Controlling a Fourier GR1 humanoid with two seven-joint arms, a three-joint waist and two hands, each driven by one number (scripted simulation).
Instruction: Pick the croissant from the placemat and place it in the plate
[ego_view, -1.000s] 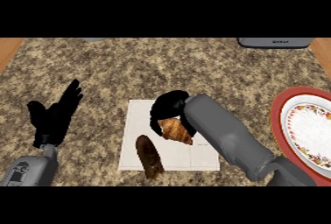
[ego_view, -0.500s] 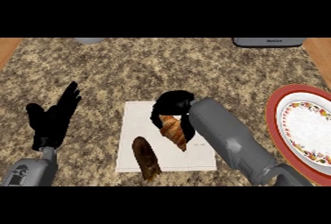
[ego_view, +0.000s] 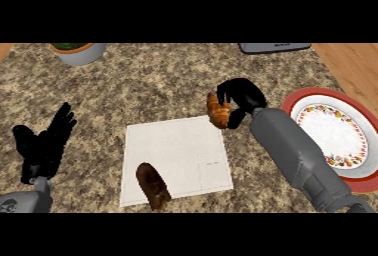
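Observation:
My right hand (ego_view: 242, 96) is curled round the golden-brown croissant (ego_view: 217, 112) and holds it in the air above the far right corner of the white placemat (ego_view: 177, 152). The red-rimmed plate (ego_view: 332, 135) with a patterned border lies to the right, apart from the hand. A dark brown bread roll (ego_view: 153, 185) lies at the placemat's near edge. My left hand (ego_view: 44, 145) rests open at the left, fingers up.
A grey pot with a green plant (ego_view: 77, 51) stands at the far left. A grey appliance edge (ego_view: 275, 47) shows at the far right. The speckled stone counter (ego_view: 148, 90) ends in wood at the right.
My right hand has lifted the croissant off the placemat and carried it to the right, toward the plate. The view has shifted, bringing the pot into sight. The left hand stays still.

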